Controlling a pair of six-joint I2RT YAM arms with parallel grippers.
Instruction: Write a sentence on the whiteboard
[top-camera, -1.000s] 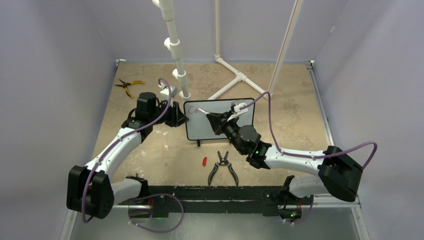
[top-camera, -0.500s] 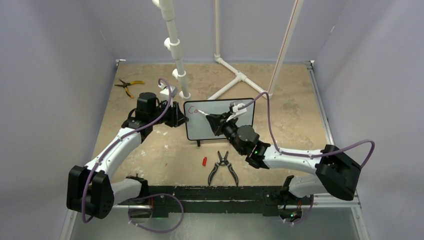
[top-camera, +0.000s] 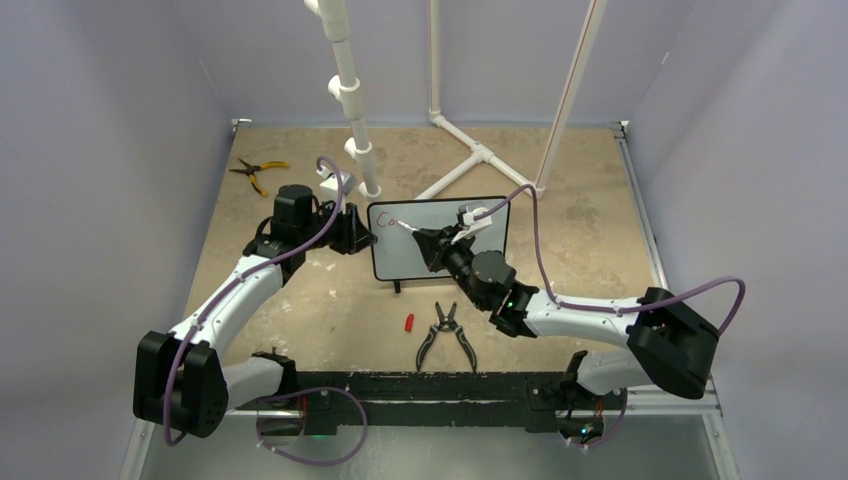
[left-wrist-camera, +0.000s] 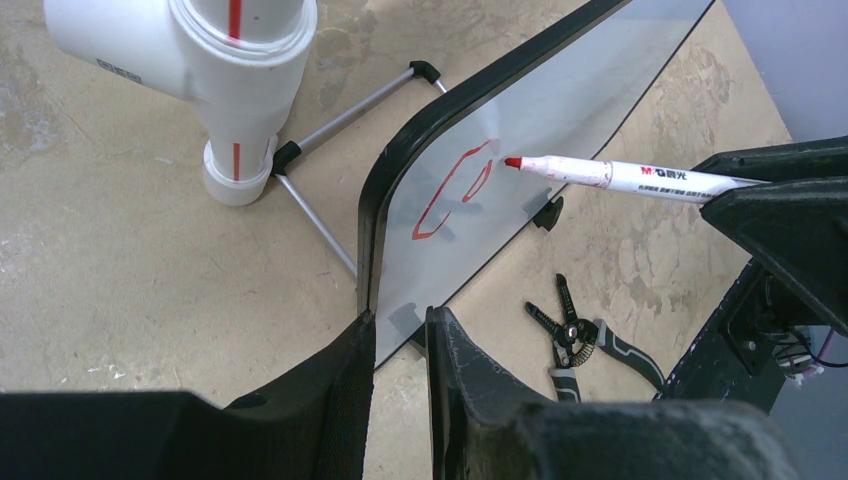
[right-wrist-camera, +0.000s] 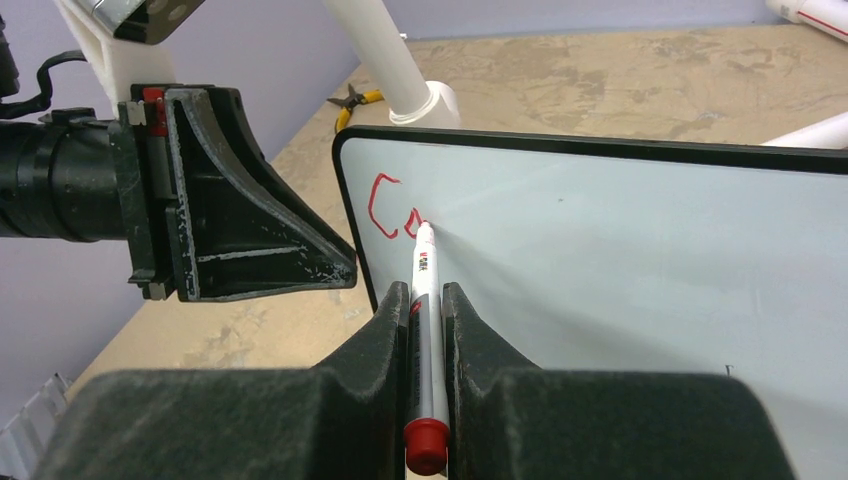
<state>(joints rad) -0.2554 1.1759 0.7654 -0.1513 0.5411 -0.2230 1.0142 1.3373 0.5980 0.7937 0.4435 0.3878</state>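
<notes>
The whiteboard stands upright mid-table on small black feet. My left gripper is shut on its left edge, and in the left wrist view the black frame runs down between my fingertips. My right gripper is shut on a white marker with a red end. The marker's tip touches the whiteboard at the upper left. Of the sentence, only a red "C" and a small second letter show. The left wrist view shows the same letters beside the marker.
A red marker cap and black wire strippers lie in front of the board. Yellow pliers lie at the back left. A white PVC pipe stands just behind the board's left end, and more pipes lie behind it.
My right gripper and the marker have shifted slightly down. The left arm and the board have not moved.
</notes>
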